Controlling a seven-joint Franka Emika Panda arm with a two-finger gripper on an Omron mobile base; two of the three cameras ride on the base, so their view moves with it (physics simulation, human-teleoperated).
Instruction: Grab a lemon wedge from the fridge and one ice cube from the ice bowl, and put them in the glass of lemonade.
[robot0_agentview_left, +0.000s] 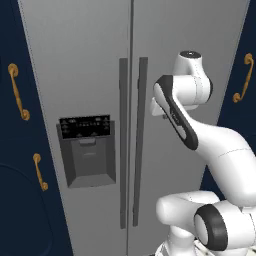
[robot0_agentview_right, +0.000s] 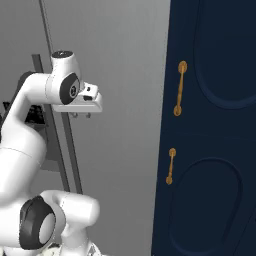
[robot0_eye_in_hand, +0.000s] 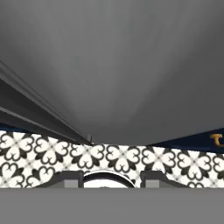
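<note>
**Arm Raised Before the Closed Fridge**

Plainly, the white arm (robot0_agentview_left: 200, 135) stood folded in front of the fridge (robot0_agentview_left: 90, 60), its wrist lifted high and its hand turned to point downward. In the right base view the gripper (robot0_agentview_right: 81, 115) hung just under the flat white hand, two very small dark tips showing beneath it. The gap between those tips was too small to read, and the hand view showed only the two grey finger bases (robot0_eye_in_hand: 72, 178) at its lower edge with nothing between them, so I could not tell whether the jaws stood open or closed. Nothing appeared to be held.

Both grey doors of the fridge were shut. They stood directly ahead of the hand, near it but apart. The two long dark handles (robot0_agentview_left: 131, 140) ran upright side by side along the seam between the doors, off to the hand's left and reaching well below it. The dark dispenser panel (robot0_agentview_left: 86, 150) sat in the left door, further from the hand than the handles and lower.

To the hand's right, past the edge of the fridge, stood a navy cabinet (robot0_agentview_right: 210, 150) with two brass handles (robot0_agentview_right: 178, 89), one above the other. Another navy cabinet (robot0_agentview_left: 20, 200) flanked the far side of the fridge.

Below the hand, the hand view took in a patterned black-and-white tile floor (robot0_eye_in_hand: 131, 159) meeting the foot of the grey door.
</note>
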